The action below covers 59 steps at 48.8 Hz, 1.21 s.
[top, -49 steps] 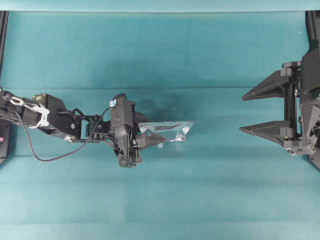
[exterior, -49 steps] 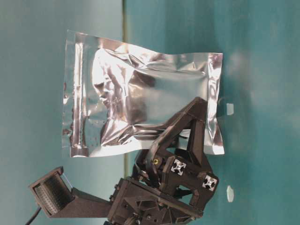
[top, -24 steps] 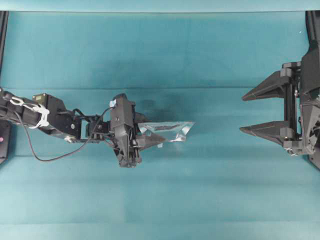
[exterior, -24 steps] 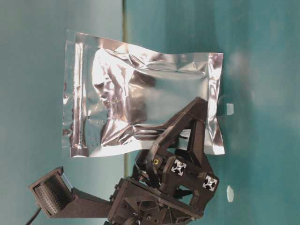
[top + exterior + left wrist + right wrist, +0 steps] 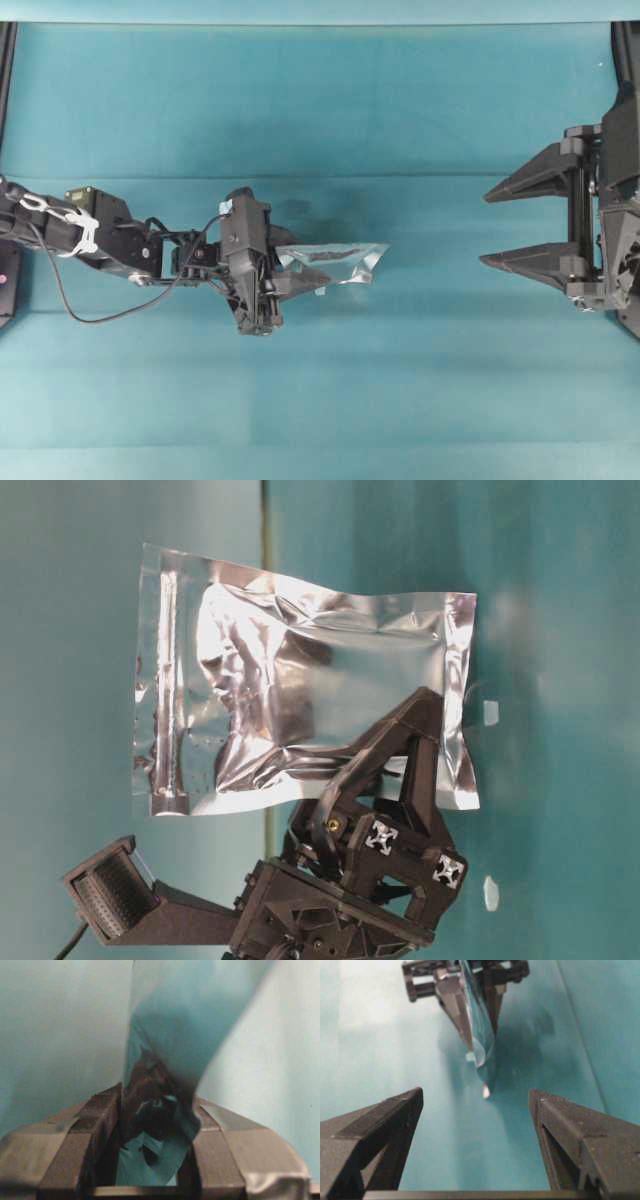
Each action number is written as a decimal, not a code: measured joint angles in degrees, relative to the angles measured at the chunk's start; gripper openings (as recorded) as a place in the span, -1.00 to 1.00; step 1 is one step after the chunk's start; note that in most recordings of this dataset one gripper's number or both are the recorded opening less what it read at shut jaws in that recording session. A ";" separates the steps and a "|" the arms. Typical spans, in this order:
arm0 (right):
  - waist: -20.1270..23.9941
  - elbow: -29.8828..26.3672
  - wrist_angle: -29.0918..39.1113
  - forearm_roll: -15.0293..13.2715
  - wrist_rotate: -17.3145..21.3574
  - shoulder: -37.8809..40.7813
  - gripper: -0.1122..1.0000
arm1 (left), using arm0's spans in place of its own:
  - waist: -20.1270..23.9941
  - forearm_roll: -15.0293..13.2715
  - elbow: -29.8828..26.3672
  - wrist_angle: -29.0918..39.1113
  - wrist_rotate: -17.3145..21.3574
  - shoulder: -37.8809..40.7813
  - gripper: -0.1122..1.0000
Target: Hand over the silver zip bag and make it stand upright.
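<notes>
My left claw (image 5: 285, 282) is clamped on the silver zip bag (image 5: 335, 263), gripping it near one long edge, as the left wrist view shows with foil pinched between both fingers (image 5: 97, 1125). The bag sits left of centre over the teal counter (image 5: 400, 380), well apart from my right claw (image 5: 520, 222).

Overhead, I see the bag edge-on: a thin crinkled strip, its visible length running left to right, pointing away from the left claw toward the right one. In the table-level view the bag (image 5: 300, 710) faces the camera broadside. That picture appears turned on its side; in it the long axis runs left to right, with the zip strip (image 5: 168, 690) at the picture's left end and the opposite sealed end at the right. I cannot tell whether the sealed end touches the counter.

The right claw has its jaws spread wide with nothing between them. In its wrist view the bag (image 5: 480, 1035) shows edge-on ahead, roughly in line with the gap between the fingers (image 5: 380, 1130).

A small white scrap (image 5: 490, 892) lies on the counter near the left claw (image 5: 395, 750).
</notes>
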 measured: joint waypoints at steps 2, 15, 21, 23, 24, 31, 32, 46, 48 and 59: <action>0.00 0.00 0.00 0.00 -0.09 0.00 0.78 | -0.09 -0.09 0.00 0.00 0.00 0.00 -0.27; 0.00 0.00 0.09 0.00 -0.09 0.00 0.78 | -0.09 0.00 -0.09 0.00 0.00 0.00 -0.27; 0.09 0.00 0.00 0.00 -0.09 0.00 0.78 | -0.09 -0.09 0.00 0.00 0.00 0.00 -0.27; 0.09 0.00 0.00 0.00 -0.09 0.00 0.78 | -0.09 -0.09 0.00 0.00 0.09 0.00 -0.27; 0.09 0.00 0.00 0.00 0.00 0.00 0.78 | -0.09 0.00 -0.09 -0.09 0.00 0.00 -0.27; 0.00 0.00 0.00 0.00 -0.09 0.00 0.78 | -0.09 -0.09 -0.09 0.26 0.00 0.00 -0.27; 0.09 0.09 0.00 0.00 -0.09 0.00 0.78 | -0.09 0.00 -0.09 0.44 0.09 0.00 -0.27; 0.00 0.09 0.00 -0.09 0.00 0.00 0.78 | -0.18 0.00 -0.18 1.14 0.09 -0.09 -0.27; 0.00 0.09 0.00 0.00 -0.09 -0.09 0.78 | -0.18 -0.09 -0.18 1.23 0.09 -0.09 -0.27; 0.00 0.09 0.00 0.00 -0.09 0.00 0.78 | -0.18 0.00 -0.18 1.23 0.88 -0.09 -0.27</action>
